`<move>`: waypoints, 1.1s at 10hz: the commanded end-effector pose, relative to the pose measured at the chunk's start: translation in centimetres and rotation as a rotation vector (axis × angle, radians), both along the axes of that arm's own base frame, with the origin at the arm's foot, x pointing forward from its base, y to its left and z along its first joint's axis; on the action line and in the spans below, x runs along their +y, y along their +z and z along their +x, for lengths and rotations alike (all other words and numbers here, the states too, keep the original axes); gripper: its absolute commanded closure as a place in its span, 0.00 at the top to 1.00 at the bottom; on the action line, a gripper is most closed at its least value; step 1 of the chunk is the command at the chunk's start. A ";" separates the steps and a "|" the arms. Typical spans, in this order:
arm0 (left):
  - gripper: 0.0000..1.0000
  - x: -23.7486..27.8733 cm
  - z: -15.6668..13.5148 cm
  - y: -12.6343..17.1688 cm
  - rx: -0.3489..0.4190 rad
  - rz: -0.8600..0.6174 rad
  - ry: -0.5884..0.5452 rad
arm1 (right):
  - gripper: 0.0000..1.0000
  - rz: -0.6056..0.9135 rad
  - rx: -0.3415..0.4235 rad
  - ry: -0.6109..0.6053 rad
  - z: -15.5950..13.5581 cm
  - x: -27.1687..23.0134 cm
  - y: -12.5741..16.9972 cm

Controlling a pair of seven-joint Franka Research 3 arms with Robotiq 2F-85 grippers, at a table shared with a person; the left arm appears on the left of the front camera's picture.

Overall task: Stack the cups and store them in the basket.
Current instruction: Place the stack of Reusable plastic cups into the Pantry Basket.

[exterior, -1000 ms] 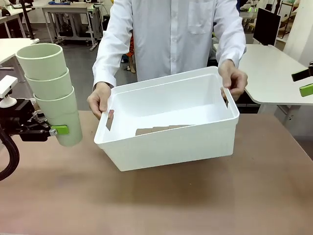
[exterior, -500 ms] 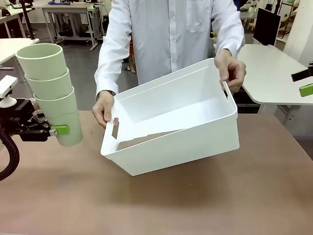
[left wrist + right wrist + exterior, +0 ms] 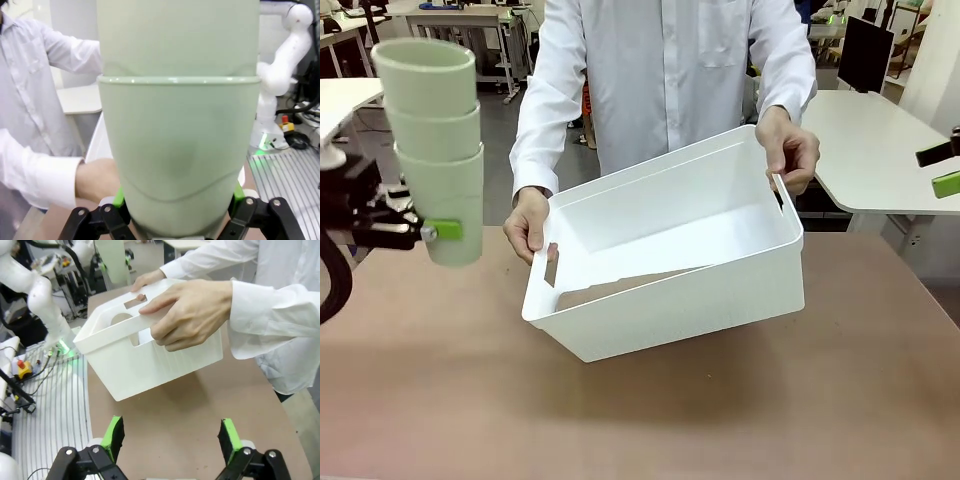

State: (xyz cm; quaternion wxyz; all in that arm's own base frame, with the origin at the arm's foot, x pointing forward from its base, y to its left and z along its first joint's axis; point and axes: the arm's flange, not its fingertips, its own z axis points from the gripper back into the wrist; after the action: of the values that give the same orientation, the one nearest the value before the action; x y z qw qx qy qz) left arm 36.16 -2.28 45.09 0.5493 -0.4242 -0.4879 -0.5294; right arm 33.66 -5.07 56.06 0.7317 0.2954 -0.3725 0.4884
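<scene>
Front view first: my left gripper [image 3: 432,231] is clamped on the bottom cup of a stack of three pale green cups [image 3: 432,140], holding them upright in the air off the left end of the table [image 3: 640,400], well apart from the basket [image 3: 665,270]. I judge I hold them by the lowest cup so the whole stack travels as one and can go down into the basket base first. The person stands at the far side with one hand [image 3: 530,225] at the basket's left handle slot and the other hand [image 3: 788,150] on its right rim, tipping it so the far-right side is raised and the opening leans toward my stack; that looks meant to make the drop easier. In the left wrist view the green pads [image 3: 119,196] press on either side of the lowest cup. My right gripper [image 3: 170,436] has its fingers spread wide with nothing between them, looking down at the basket and the person's hand on its rim.
</scene>
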 end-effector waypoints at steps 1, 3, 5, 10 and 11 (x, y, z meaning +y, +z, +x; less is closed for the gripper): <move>0.85 -3.0 -0.2 4.4 0.027 0.145 0.015 | 1.00 0.010 -0.021 0.016 0.0 -0.1 -0.1; 0.85 -6.4 -0.5 8.2 0.018 0.259 0.038 | 1.00 0.010 -0.021 0.016 0.0 -0.1 -0.1; 0.85 -10.4 -0.2 10.4 0.023 0.359 0.079 | 1.00 0.010 -0.021 0.016 0.0 -0.1 -0.1; 0.85 -19.3 1.8 9.7 0.019 0.552 0.130 | 1.00 0.010 -0.021 0.016 0.0 -0.1 -0.1; 0.85 -20.8 2.5 9.0 0.018 0.582 0.138 | 1.00 0.010 -0.021 0.016 0.0 -0.1 -0.1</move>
State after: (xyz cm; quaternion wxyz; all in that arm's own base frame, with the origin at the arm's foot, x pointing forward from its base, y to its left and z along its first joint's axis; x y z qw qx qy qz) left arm 37.50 -22.14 53.43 0.6753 -0.2262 -0.3470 -0.6103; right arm 33.59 -5.07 56.04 0.7317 0.2966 -0.3708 0.4890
